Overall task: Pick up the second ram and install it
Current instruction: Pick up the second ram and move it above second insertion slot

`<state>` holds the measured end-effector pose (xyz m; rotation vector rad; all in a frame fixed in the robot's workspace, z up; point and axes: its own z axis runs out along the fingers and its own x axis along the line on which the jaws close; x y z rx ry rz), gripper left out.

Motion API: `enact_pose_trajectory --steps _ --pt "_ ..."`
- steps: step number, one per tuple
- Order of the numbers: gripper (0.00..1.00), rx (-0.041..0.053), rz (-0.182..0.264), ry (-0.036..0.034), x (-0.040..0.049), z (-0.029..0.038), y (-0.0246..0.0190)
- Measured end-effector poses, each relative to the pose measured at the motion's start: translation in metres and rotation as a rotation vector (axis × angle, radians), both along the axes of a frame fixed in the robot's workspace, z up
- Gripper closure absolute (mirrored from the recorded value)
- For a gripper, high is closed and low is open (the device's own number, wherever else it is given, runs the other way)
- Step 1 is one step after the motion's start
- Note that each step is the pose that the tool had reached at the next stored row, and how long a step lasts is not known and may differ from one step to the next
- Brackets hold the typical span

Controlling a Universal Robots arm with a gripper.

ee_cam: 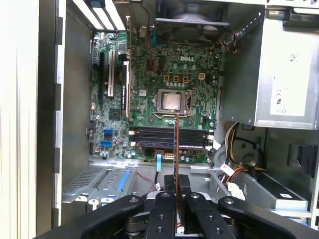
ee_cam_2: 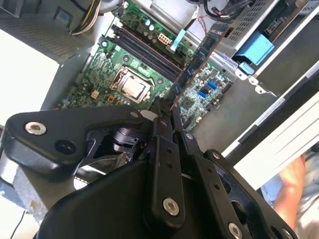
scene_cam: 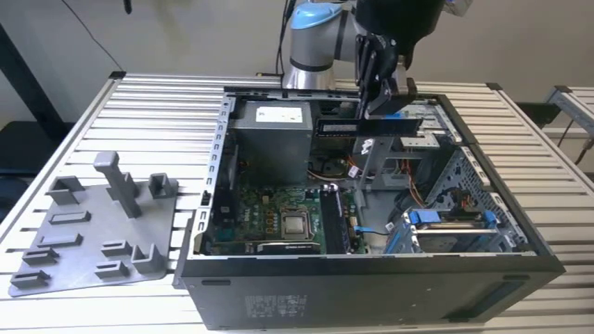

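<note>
grey slatted metal formed the tabletop [scene_cam: 139, 125], and an open computer case [scene_cam: 371, 292] sat across its middle, reaching toward the edge at the exterior view's right. the gripper [scene_cam: 387, 106] hung over the far part of the case with its jaws closed tight on the second ram [scene_cam: 369, 126], pinching the stick's upper edge. the stick lay level along its length, just beside the grey power supply [scene_cam: 269, 132] with its white label and well above the green motherboard [scene_cam: 269, 212]. in both wrist views the gripper [ee_cam_2: 167, 113] [ee_cam: 177, 180] showed the second ram [ee_cam_2: 197, 62] [ee_cam: 176, 144] running out from between the closed jaws, apart from the board, edge-on as a thin line in the first and at a slant with its face showing in the second. under it in the first wrist view lay the motherboard [ee_cam: 149, 84], the silver processor [ee_cam: 172, 101] and the row of dark memory slots [ee_cam: 167, 137]; whether any slot was filled could not be told. a flat grey tray [scene_cam: 93, 236] with upright pegs lay on the tabletop near the edge at the exterior view's left, just beside the case. part of a person's arm [ee_cam_2: 291, 186] showed blurred outside the case in the second wrist view.
</note>
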<state>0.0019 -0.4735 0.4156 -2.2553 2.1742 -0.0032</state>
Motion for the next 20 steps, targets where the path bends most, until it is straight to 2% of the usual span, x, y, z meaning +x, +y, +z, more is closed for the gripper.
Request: enact_pose_trajectory --steps 3,4,16,18,20 --pt "0.86 0.0000 0.000 0.0000 -0.0001 0.0000 0.0009" --pt "0.86 -0.0001 0.000 0.0000 -0.0001 0.0000 0.0027" --pt "0.86 -0.0001 0.000 0.0000 -0.0001 -0.0001 0.0408" --pt "0.86 -0.0001 0.000 0.0000 -0.0001 -0.0001 0.0465" --pt "0.86 -0.0001 0.000 0.0000 -0.0001 -0.0001 0.0502"
